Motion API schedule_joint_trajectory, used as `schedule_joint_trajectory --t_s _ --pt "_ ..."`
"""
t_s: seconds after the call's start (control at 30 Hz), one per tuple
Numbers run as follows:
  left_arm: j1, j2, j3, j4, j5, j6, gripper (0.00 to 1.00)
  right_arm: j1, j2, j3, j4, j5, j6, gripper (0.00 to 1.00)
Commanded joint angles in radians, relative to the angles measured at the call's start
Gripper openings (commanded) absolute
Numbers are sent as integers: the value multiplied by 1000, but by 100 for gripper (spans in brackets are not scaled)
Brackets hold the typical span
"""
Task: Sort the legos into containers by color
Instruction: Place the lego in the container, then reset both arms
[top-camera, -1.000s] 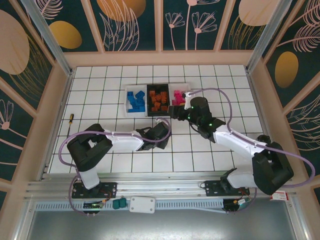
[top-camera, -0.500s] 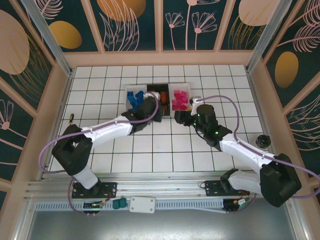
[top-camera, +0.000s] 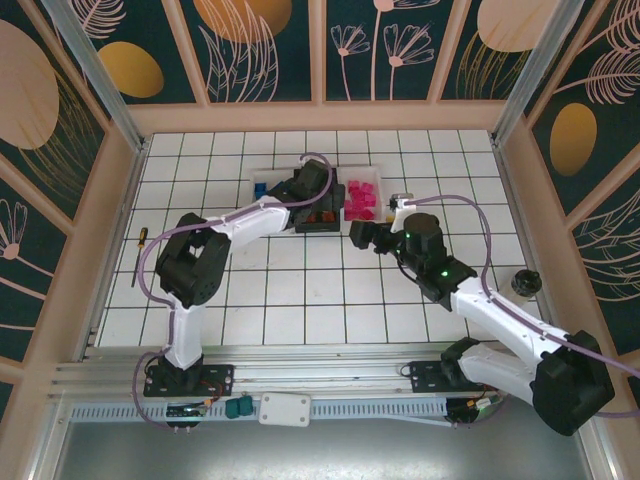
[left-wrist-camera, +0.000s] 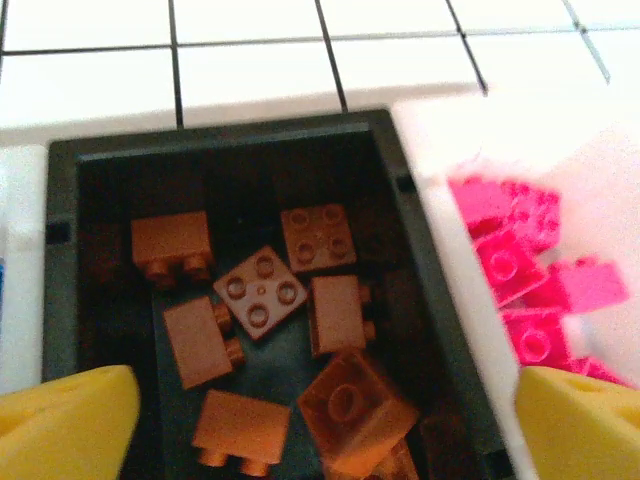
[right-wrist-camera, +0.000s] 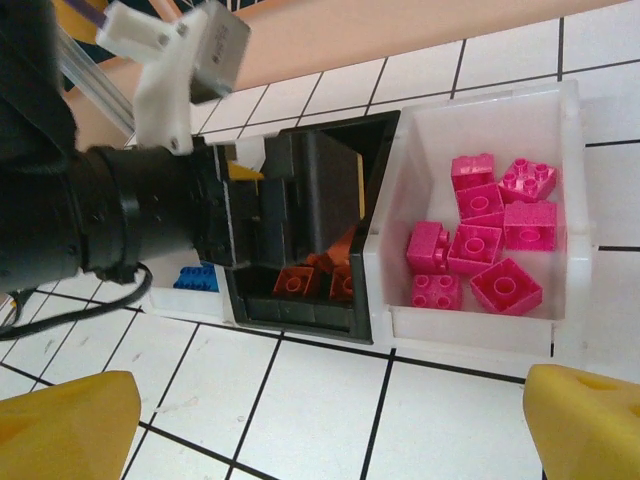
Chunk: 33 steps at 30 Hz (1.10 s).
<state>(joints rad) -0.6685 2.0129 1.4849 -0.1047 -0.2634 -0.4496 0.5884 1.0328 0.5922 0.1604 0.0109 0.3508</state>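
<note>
Your left pincer (left-wrist-camera: 320, 440) hangs over the black tray (left-wrist-camera: 423, 270). Its yellow, matte fingertips (left-wrist-camera: 60, 420) are spread wide with nothing between them. Under it lie glossy, studded orange-brown bricks (left-wrist-camera: 338, 315). You can count at least seven, among them a darker brown brick (left-wrist-camera: 260, 290). At the right of that frame, pink bricks (left-wrist-camera: 510, 265) sit in a translucent white tray (left-wrist-camera: 450, 130). Your right pincer (right-wrist-camera: 325, 425) stands open too, above the tiled tabletop (right-wrist-camera: 310, 400) just short of the trays. Its camera shows eight pink bricks, and a blue brick (right-wrist-camera: 195, 278) left of the black tray.
</note>
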Motion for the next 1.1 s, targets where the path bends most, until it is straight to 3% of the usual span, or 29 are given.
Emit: schedule_joint_trajectory --t_s 0.0,0.17,0.37,0.47,0.67,0.8,0.9,1.07 --pt "2 -173 -17 49 -5 -8 99 -9 -34 -27 -3 42 0 99" --pt "1 -504 -325 244 -76 -30 99 -7 -60 -63 38 106 -33 99" --pt "1 -836 -713 426 -376 21 99 -9 -79 -137 121 233 -49 99" --pt "6 -907 -825 508 -493 136 99 -10 -95 -202 232 288 -89 99" --pt "118 -877 -857 580 -612 338 99 -35 -112 -280 402 337 -153 99" --pt "270 -829 -943 696 -519 351 99 -106 -112 -278 416 349 -161 99" --pt "360 -738 -970 712 -534 348 99 -158 -120 -285 412 333 -138 99" --pt "428 -606 -1030 870 -496 352 99 -212 -117 -308 448 228 -122 99"
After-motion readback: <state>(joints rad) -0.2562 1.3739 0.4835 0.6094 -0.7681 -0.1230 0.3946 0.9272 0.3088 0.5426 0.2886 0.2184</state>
